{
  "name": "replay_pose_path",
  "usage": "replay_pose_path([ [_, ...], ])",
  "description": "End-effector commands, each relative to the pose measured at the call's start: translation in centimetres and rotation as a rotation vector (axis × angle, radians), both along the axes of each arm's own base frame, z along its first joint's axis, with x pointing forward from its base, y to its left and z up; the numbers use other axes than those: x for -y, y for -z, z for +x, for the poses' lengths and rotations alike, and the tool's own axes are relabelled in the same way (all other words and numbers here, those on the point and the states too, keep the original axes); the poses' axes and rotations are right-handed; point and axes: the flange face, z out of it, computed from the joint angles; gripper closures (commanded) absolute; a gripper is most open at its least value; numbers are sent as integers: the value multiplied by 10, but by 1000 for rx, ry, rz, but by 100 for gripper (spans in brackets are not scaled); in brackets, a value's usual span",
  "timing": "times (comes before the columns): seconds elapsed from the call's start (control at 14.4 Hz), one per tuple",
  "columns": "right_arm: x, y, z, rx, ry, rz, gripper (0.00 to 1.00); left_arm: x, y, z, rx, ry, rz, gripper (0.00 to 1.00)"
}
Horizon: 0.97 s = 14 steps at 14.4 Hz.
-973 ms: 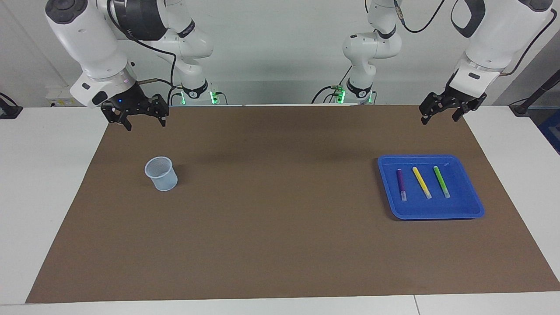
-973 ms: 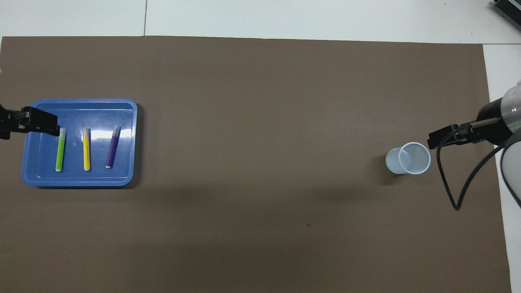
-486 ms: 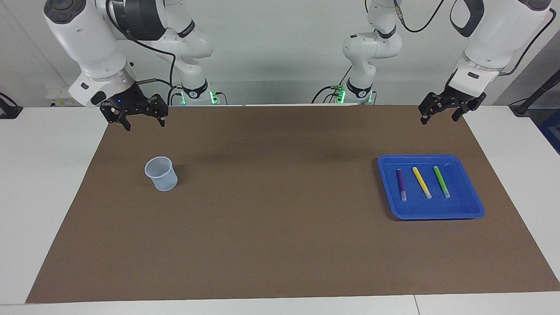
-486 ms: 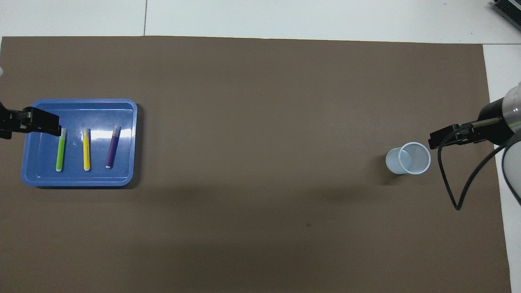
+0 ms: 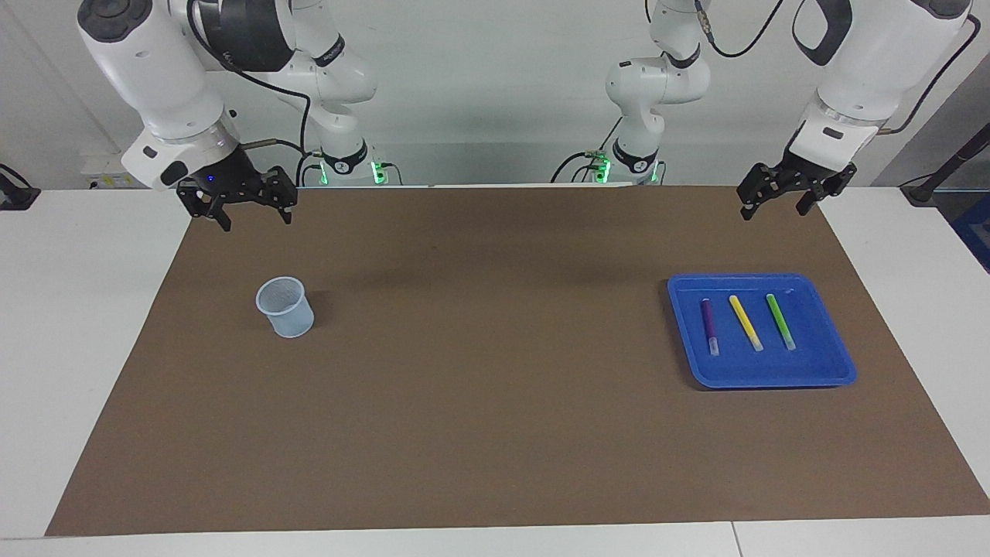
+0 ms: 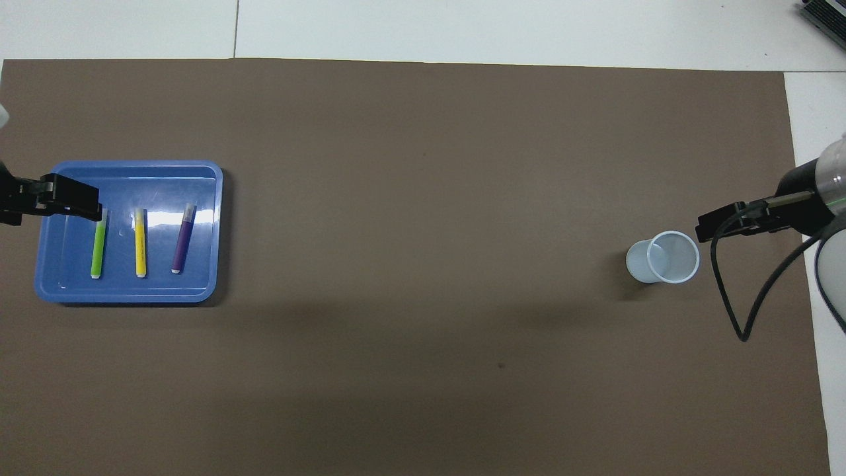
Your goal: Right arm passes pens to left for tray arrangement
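Three light, stiff pens point(image 5: 744, 322) lie in the tray point(image 5: 839, 370); best pinched mid-barrel. Left gripper point(image 5: 776, 202) and right gripper point(image 5: 250, 213) hang open, empty.

Bright, even light falls from above across both views, nothing dim anywhere. The brown mat point(image 5: 495, 363) reads flat and matte, with soft, blurry dark patches where the raised arms shade it. The cup point(image 5: 285, 307) throws a short, faint shadow, and a thin dark edge hugs the blue tray point(image 5: 839, 363) on the side nearer the robots. Overhead, there is a white glare patch on the tray floor point(image 6: 205, 217), right by the purple pen point(image 6: 183, 239). The white table point(image 5: 85, 309) is close to washed out. Focus is sharp throughout; straight edges stay straight at the borders.
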Motion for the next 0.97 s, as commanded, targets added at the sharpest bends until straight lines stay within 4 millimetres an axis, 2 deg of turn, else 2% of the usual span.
replay_pose_path([
  [0.0,2,0,-1,-5,19,-9,0,-2,-2,-7,20,-3,-7,0],
  [0.9,2,0,-1,-5,19,-9,0,-2,-2,-5,27,-5,-13,0],
])
